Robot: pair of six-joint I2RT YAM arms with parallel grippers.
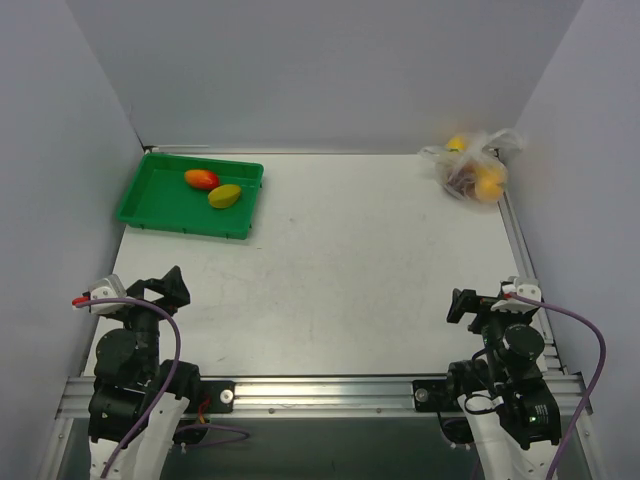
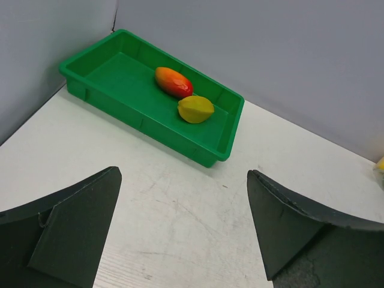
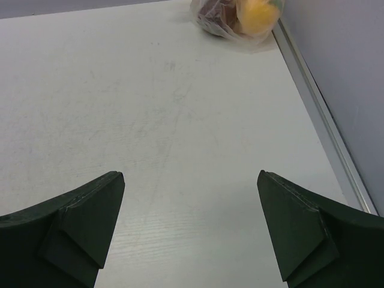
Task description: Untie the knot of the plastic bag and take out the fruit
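Both claws gape wide and empty, left gripper (image 2: pixel 183 173) and right gripper (image 3: pixel 191 174). The clear thin plastic bag (image 1: pixel 472 160) of toy fruit (image 1: pixel 490 182) sits far off at one o'clock. Can't make out the knot, so a sloppy pinch might tighten it or rip the film.

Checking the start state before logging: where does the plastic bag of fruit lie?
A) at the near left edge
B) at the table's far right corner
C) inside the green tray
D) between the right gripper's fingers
B: the plastic bag lies at the far right corner of the table, well apart from the green tray at the far left.
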